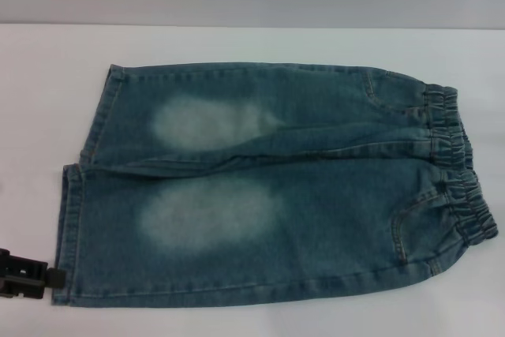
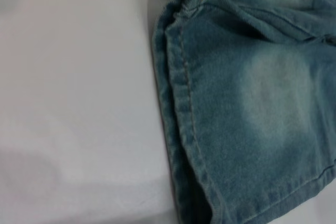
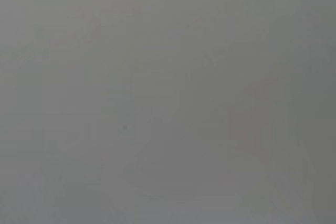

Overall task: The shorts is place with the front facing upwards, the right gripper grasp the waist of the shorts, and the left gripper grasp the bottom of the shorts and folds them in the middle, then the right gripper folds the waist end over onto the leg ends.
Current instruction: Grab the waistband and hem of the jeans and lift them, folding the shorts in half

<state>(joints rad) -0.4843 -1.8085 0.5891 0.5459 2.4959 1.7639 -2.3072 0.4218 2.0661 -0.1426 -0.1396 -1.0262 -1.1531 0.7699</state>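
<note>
Head view shows a white counter (image 1: 47, 84) with the shorts (image 1: 268, 187) spread flat across it, front up, both legs side by side. The waistband (image 1: 461, 171) lies to the robot's right, bunched and ruffled; the leg ends (image 1: 75, 195) lie to the left, the near leg reaching a little farther left than the far one. A pale faded patch sits on each leg.

The left pincer (image 1: 28, 274) is low at the left edge, just beside the near corner of the near leg's hem. Only a black block of it shows, and I cannot tell whether its fingers are spread or pressed together. The left wrist view looks down at that same hem (image 2: 184, 108), its stitched edge slightly lifted, with nothing gripping it yet. The right pincer is nowhere in sight; the right wrist view gives only blank grey.

The fold looks not yet begun: the cloth is unfolded and neither end is held. To do this step well, I would say the left pincer should come in over the hem and take both layers of the near leg at its outer edge, biting past the stitched edge so the denim does not slip. The right one should take the waistband on the same near side, so both ends lift together and the near leg lands squarely on the far one.

No containers are in view.
</note>
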